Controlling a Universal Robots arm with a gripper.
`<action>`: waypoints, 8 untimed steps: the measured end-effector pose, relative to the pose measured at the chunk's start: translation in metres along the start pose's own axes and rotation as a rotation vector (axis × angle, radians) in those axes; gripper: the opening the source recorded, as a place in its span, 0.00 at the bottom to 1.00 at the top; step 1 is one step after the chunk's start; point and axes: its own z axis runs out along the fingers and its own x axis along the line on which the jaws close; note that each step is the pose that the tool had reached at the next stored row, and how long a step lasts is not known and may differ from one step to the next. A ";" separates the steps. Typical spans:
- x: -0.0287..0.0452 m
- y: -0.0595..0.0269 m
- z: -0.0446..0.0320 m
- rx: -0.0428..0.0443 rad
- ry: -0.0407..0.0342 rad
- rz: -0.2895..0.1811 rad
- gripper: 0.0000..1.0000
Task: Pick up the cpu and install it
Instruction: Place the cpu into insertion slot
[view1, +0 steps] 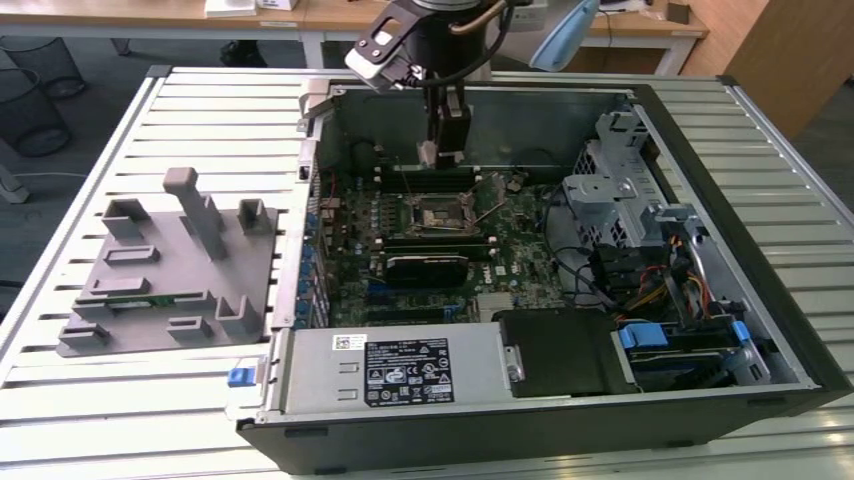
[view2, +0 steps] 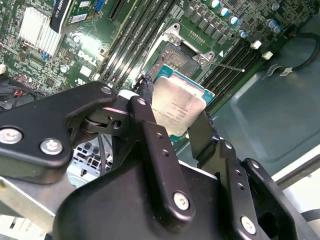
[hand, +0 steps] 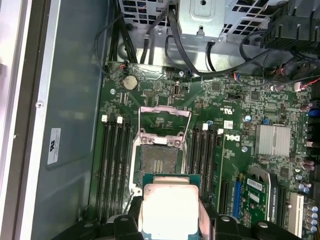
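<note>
- Second wrist view: the cpu (view2: 177, 107), a flat square chip with a silvery top plate and a teal-green rim, sits between the two black fingers (view2: 150, 135) of the gripper (view2: 172, 114). The fingers are clamped on two opposite edges of the chip.
- First wrist view: the chip is held in the air over the green motherboard (hand: 240, 150). It is near the socket (hand: 160, 161) and overlaps the socket's near edge in the picture, but it is not seated.
- The socket is open. Its metal hold-down frame (hand: 165, 119) is swung up and back, and the contact field is bare. In the second wrist view the thin lever (view2: 227, 65) stands free to one side.
- Rows of memory slots (hand: 115, 165) flank the socket on both sides.
- Exterior view: the arm reaches down into the open computer case (view1: 667, 100), with the gripper above the board just beyond the socket. The case lies on a slatted table (view1: 200, 110). A grey tray (view1: 147, 280) of part holders stands right beside the case, toward the exterior view's left.
- Step in hand, as judged: the pick-up is done and the chip is being carried to the socket, so the install is not yet made.
- What placing calls for, as judged: the chip square and level over the contact field, its corner marks matched to the socket, and a gentle release without sliding, since the contacts look fragile.
</note>
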 end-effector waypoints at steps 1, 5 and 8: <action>0.0000 0.0001 0.0005 0.0001 -0.0001 0.001 0.53; 0.0000 0.0001 0.0021 0.0003 -0.0003 0.006 0.53; 0.0000 0.0001 0.0032 0.0004 -0.0006 0.012 0.53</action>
